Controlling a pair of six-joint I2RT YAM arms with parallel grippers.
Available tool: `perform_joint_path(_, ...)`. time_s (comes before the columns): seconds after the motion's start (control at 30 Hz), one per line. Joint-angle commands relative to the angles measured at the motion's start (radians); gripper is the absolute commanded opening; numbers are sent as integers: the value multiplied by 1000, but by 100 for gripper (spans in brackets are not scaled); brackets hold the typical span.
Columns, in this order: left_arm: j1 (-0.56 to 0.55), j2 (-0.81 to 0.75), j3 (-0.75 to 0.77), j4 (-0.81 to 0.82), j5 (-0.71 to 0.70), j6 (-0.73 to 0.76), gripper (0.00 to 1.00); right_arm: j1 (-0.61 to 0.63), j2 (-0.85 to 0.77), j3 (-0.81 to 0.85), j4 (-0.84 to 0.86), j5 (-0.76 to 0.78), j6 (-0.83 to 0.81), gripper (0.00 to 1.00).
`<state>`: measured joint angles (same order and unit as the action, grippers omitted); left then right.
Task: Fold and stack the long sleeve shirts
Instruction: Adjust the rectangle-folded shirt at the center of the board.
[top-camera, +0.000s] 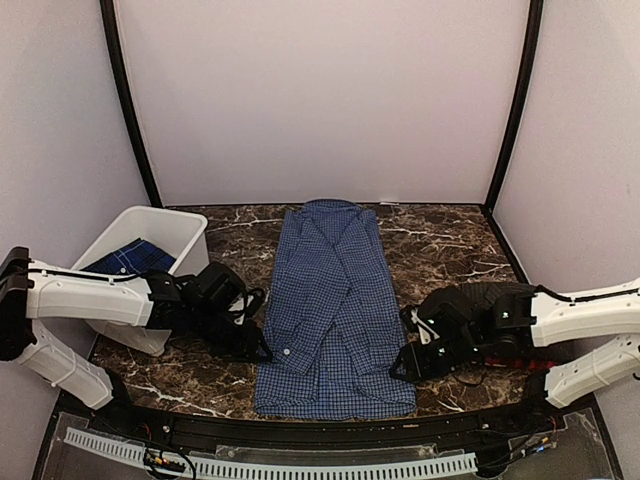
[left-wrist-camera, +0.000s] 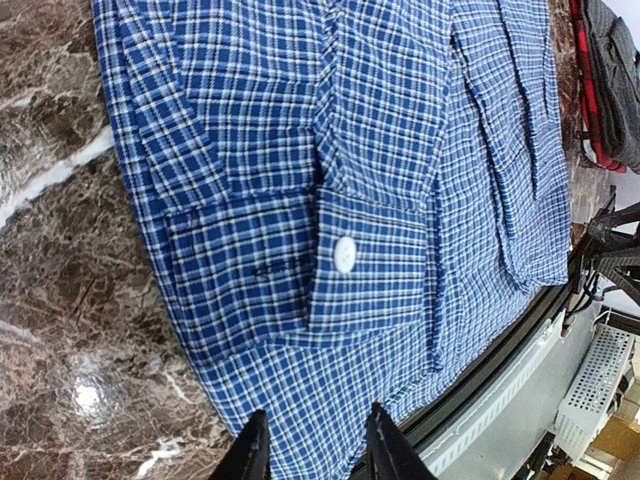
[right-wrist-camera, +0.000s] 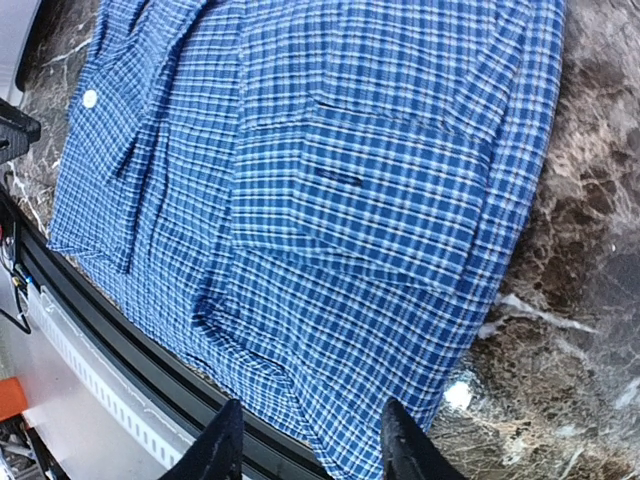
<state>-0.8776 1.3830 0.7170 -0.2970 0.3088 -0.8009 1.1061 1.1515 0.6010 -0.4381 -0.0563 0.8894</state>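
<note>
**Blue-and-white check shirt (top-camera: 335, 310) between left claw (top-camera: 258, 348) and right claw (top-camera: 407, 362)**

The blue-and-white check shirt lies flat mid-frame on the marble table (top-camera: 450, 240), collar toward the top. The claws sit at its lower left and lower right edges, each partly open, fingers parted over the cloth edge, nothing clamped.

Blue-and-white check shirt (top-camera: 335, 310): 1, at centre frame.
Other cloth pieces, upper right of the left wrist view: 2, being one red-and-black plaid piece (left-wrist-camera: 583, 80) and one dark piece (left-wrist-camera: 620, 80).
Dark blue checked cloth (top-camera: 130, 258): 1, in the bin.
White bin (top-camera: 190, 228): 1, left of frame.
Marble table (top-camera: 440, 240): 1.
Grippers: 2, being left gripper (top-camera: 258, 350) and right gripper (top-camera: 403, 365).
</note>
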Motion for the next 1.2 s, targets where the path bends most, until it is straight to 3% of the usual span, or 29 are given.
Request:
perform_joint_path(0.0,-9,-41,7,0,6,1,31,24,39,66,38,-40,-39,40)
perform_joint_path(0.3,-9,-45,-16,-15,-7,-7,30,167,345,301,-37,106,-108,29)
perform_joint_path(0.6,-9,-52,-5,-33,-25,7,30,231,529,433,-169,212,-114,26)
perform_joint_path(0.8,-9,-50,-1,-42,-28,19,30,249,597,492,-228,269,-110,23)
perform_joint_path(1.03,-9,-33,11,-44,-28,29,30,271,596,533,-256,324,-128,0)
perform_joint_path(1.17,-9,-24,18,-44,-25,34,30,285,549,538,-224,310,-166,0)
